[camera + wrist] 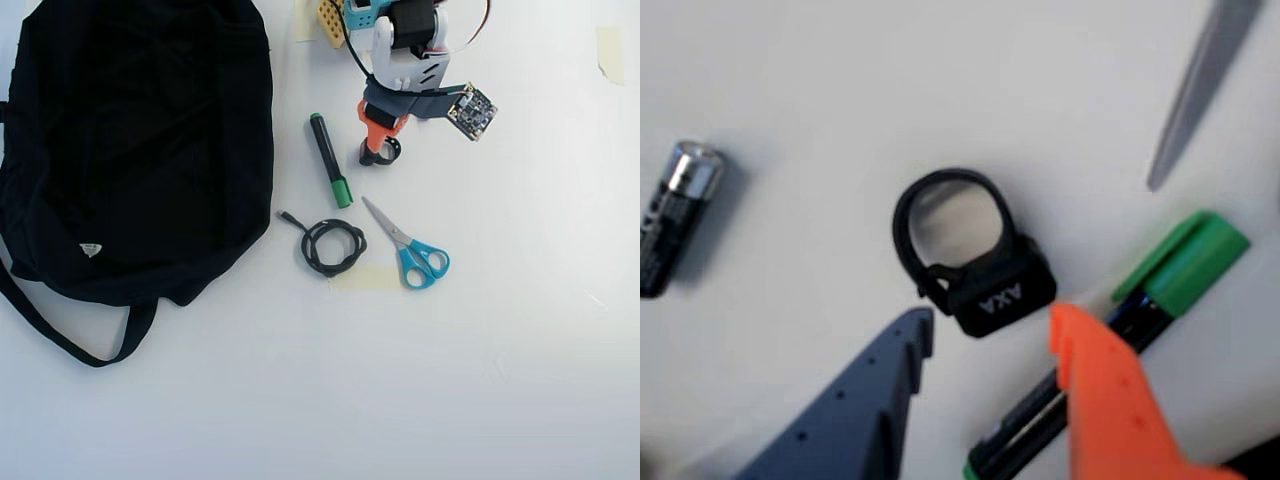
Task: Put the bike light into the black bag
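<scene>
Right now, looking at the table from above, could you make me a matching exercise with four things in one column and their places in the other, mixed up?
Things:
1. bag
2. marker
3. scissors
4. bike light

Places, overhead view:
A. just under the tool
B. right of the coiled cable
C. fills the left side
D. between the bag and the light, green cap toward the bottom

Pairs: 1-C, 2-D, 3-B, 4-A
</scene>
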`<state>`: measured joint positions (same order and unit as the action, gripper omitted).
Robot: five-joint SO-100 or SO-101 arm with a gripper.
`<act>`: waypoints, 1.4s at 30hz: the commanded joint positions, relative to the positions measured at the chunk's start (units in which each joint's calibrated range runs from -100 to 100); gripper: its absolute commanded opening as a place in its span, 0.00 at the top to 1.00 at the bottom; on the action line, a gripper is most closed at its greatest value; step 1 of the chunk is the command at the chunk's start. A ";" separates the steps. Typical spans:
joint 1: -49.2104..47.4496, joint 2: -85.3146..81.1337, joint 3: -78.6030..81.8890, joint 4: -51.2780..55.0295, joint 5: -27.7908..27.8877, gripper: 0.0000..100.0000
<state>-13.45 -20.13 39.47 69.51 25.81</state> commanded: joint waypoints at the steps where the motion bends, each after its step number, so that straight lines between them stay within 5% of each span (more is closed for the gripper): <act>1: -1.51 -0.86 -0.20 -0.87 2.03 0.84; 42: -2.26 10.09 -1.82 -7.41 2.14 0.84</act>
<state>-15.94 -9.84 38.60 62.56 27.72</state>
